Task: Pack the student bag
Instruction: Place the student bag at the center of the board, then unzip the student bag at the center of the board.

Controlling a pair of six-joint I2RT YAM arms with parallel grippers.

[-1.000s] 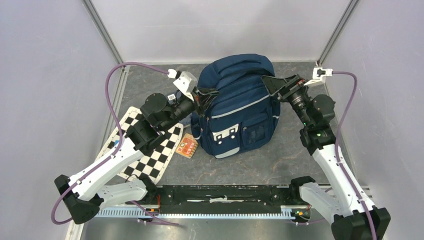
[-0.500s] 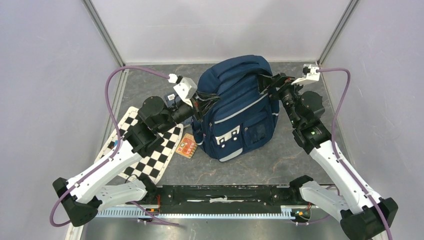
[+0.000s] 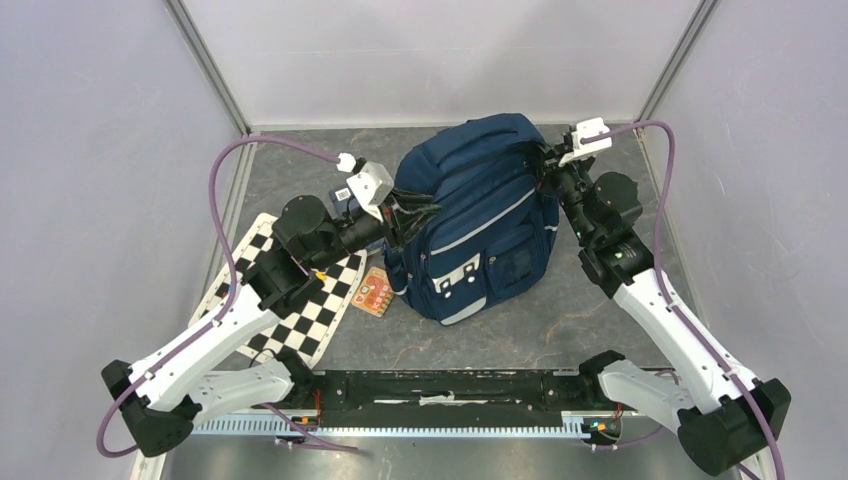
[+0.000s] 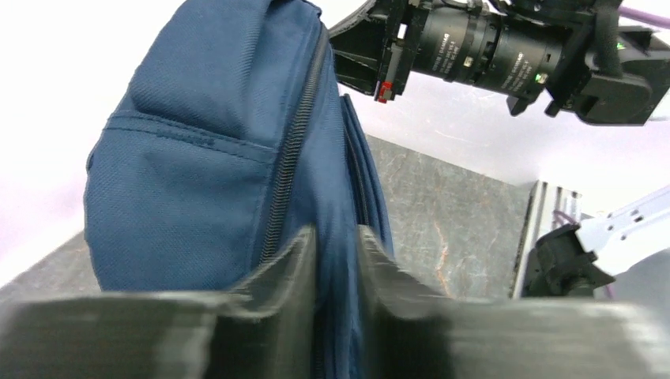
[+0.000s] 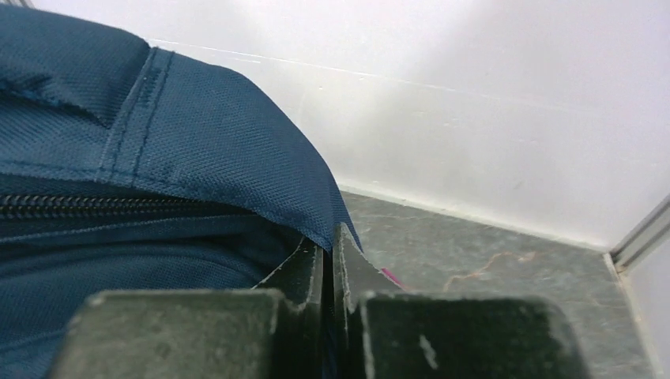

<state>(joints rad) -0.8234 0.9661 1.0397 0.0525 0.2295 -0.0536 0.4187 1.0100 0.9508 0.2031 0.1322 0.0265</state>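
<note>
The student bag, navy blue with grey stripes and a white buckle patch, stands upright mid-table. My left gripper is at its left side, by the zip. In the left wrist view the jaws stand parted, open, and a fold of the bag lies between them. My right gripper is at the bag's upper right corner. In the right wrist view its jaws are shut on the edge of a blue fabric flap of the bag, just above a closed zip.
A black-and-white checkerboard mat lies left of the bag, with a small orange card at its edge. A dark blue book lies behind my left wrist. Enclosure walls run close behind and beside the bag. A black rail crosses the near edge.
My right gripper moved in to the bag's upper right corner and closed on its fabric. My left jaws have parted. The bag has shifted slightly.
</note>
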